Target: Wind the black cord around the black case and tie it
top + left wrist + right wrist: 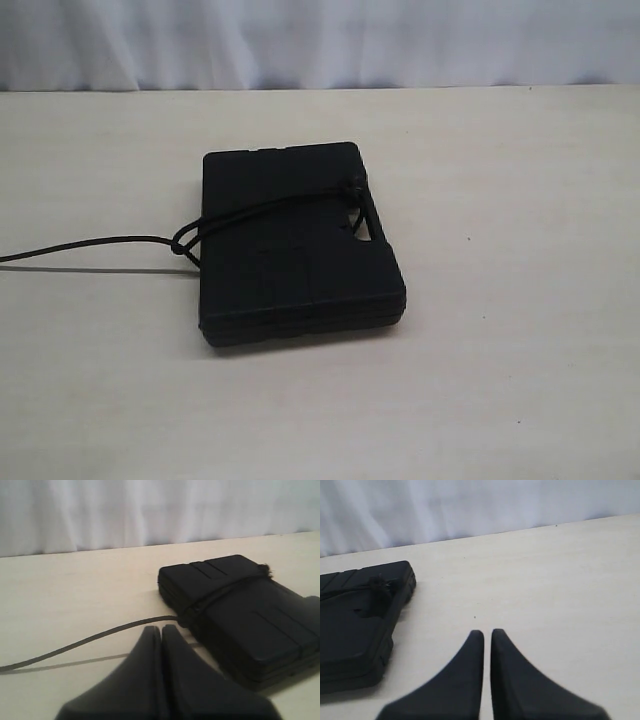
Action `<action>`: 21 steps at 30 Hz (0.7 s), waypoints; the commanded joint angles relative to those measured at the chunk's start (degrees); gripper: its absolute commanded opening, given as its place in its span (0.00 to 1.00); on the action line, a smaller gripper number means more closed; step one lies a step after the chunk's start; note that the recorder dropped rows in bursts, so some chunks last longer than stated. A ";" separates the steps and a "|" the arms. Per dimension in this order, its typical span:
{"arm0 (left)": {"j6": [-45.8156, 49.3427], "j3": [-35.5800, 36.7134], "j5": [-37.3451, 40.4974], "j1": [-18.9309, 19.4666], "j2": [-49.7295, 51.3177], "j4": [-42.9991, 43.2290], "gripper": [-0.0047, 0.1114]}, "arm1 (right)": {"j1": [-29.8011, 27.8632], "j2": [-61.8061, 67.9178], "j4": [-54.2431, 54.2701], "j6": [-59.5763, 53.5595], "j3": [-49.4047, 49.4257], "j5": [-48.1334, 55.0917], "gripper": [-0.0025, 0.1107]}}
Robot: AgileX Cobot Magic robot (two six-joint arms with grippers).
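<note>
Black case lies flat mid-counter, with its handle slot on the right side in the exterior view.

Black cord crosses the lid slantwise, from a small loop at the left edge to a frayed knot by the slot. Its tail trails left across the counter and out of frame.

Left tool: fingers pressed together, clenched on nothing. The cord tail passes just beyond the tips; case near.

Right tool: fingers almost touching with a hairline gap, empty. The case's slot end lies apart from it.
</note>
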 commanded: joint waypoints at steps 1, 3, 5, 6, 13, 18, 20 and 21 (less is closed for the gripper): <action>0.06 0.09 -0.10 3.63 -0.17 -0.29 0.04 | -1.22 -0.32 0.24 -0.01 0.06 0.26 0.06; 0.06 0.09 0.01 3.75 -0.17 -0.29 0.04 | -1.22 -0.32 0.24 -0.01 0.06 0.26 0.06; 0.06 0.09 0.14 3.75 -0.17 -0.29 0.04 | -1.22 -0.32 0.24 -0.01 0.06 0.26 0.06; 0.06 0.09 0.27 3.75 -0.17 -0.29 0.04 | -1.22 -0.32 0.24 -0.01 0.06 0.26 0.06; 0.06 0.09 0.25 3.75 -0.17 -0.29 0.04 | -1.22 -0.32 0.24 -0.01 0.06 0.26 0.06; 0.06 0.09 0.25 3.75 -0.17 -0.29 0.04 | -1.22 -0.32 0.24 -0.01 0.06 0.26 0.06; 0.06 0.09 0.25 3.75 -0.17 -0.29 0.04 | -1.22 -0.32 0.24 -0.01 0.06 0.26 0.06; 0.06 0.09 0.25 3.75 -0.17 -0.29 0.04 | -1.22 -0.32 0.24 -0.01 0.06 0.26 0.06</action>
